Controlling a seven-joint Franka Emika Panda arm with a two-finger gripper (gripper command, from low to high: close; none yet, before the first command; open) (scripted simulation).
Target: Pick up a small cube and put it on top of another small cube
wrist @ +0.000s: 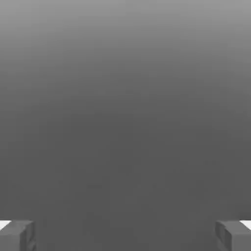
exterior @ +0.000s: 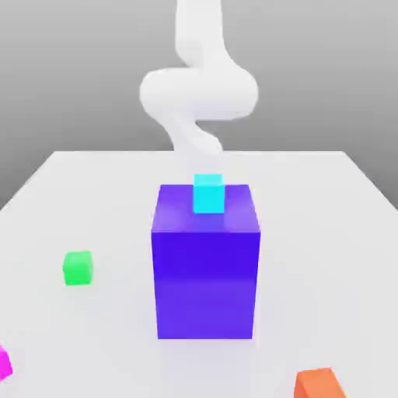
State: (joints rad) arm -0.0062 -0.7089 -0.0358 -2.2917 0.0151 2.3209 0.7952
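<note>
Pink cube (exterior: 3, 363) sits on the white table (exterior: 93, 194), far from the green cube (exterior: 77, 267). Gripper (wrist: 125, 235) fingers are wide apart, holding nothing.

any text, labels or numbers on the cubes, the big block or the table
None: no words, numbers, brands or signs can be read.
magenta-pink cube: plain, cut off by the picture's edge.
green cube: plain.
cyan cube: plain.
blue-violet block: plain.
orange cube: plain.
table: bare white.
</note>
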